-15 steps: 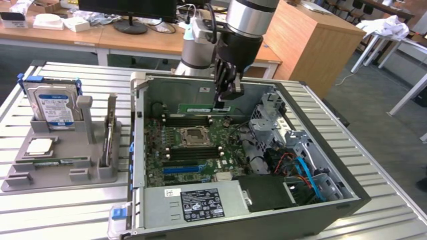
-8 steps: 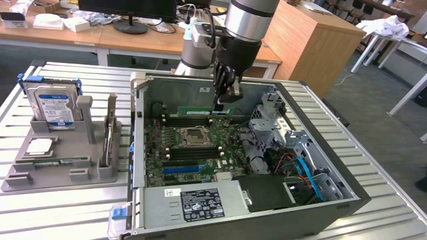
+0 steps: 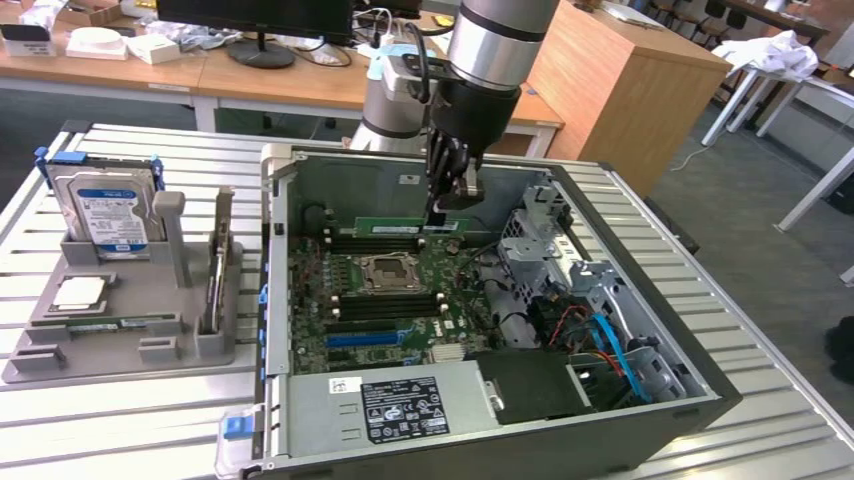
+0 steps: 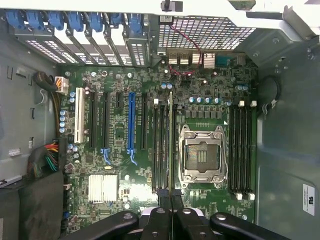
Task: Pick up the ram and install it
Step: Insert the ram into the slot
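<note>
The ram (image 3: 404,228) is a thin green stick, and my gripper (image 3: 446,212) is shut on one end of it inside the open computer case (image 3: 641,300). It hangs level, well above the motherboard's (image 3: 350,322) black memory slots (image 3: 378,242) on the near side of the empty processor socket (image 3: 390,270). In the wrist view the ram (image 4: 170,140) shows edge-on, running out from my gripper (image 4: 170,199) along the memory slots (image 4: 160,145) beside the processor socket (image 4: 202,155). Its lower edge does not touch a slot.
A grey parts holder (image 3: 160,350) stands to the exterior view's left of the case with a blue-and-white hard drive (image 3: 107,215) and a small silver chip (image 3: 78,292). Drive cages and cables (image 3: 587,300) crowd the case's right side. A power supply (image 3: 387,405) fills the near corner.
</note>
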Robot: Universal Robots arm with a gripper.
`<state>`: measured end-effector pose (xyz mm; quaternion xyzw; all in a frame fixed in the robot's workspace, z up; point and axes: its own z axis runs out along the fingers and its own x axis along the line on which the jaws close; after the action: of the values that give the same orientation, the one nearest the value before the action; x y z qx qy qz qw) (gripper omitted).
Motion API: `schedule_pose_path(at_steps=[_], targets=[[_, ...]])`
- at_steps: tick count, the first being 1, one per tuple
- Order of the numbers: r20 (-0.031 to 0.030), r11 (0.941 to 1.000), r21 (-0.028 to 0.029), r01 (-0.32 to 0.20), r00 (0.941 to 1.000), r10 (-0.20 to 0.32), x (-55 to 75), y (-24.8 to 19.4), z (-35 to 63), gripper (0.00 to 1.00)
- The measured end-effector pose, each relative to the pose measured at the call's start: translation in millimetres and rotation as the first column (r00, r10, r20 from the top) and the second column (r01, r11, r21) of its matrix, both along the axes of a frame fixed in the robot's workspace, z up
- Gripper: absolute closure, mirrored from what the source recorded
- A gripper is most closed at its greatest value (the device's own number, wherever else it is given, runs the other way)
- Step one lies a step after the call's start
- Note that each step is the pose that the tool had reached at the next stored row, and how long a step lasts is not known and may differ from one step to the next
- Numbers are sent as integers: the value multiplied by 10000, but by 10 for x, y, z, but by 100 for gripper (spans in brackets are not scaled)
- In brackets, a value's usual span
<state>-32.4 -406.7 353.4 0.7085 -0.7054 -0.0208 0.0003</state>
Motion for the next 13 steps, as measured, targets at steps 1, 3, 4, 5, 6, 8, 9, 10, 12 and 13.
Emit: schedule_pose_path(at_steps=[1, 3, 4, 5, 6, 8, 9, 10, 12, 13], targets=[[0, 10000, 0, 0, 10000, 0, 0, 0, 0, 89], [0, 10000, 0, 0, 10000, 0, 0, 0, 0, 89], [1, 10000, 3, 1, 10000, -1, 0, -2, -2, 89], [1, 10000, 3, 2, 10000, -2, -1, -6, -2, 89], [0, 10000, 1, 1, 10000, -1, 0, -11, -1, 89], [0, 10000, 0, -1, 10000, 1, 0, -27, -1, 89], [1, 10000, 1, 1, 10000, -1, 0, -35, -1, 89], [0, 10000, 0, 0, 10000, 0, 0, -42, -1, 89], [1, 10000, 2, 2, 10000, -2, -1, -50, -2, 89], [1, 10000, 2, 2, 10000, -2, -1, -51, -2, 89]])
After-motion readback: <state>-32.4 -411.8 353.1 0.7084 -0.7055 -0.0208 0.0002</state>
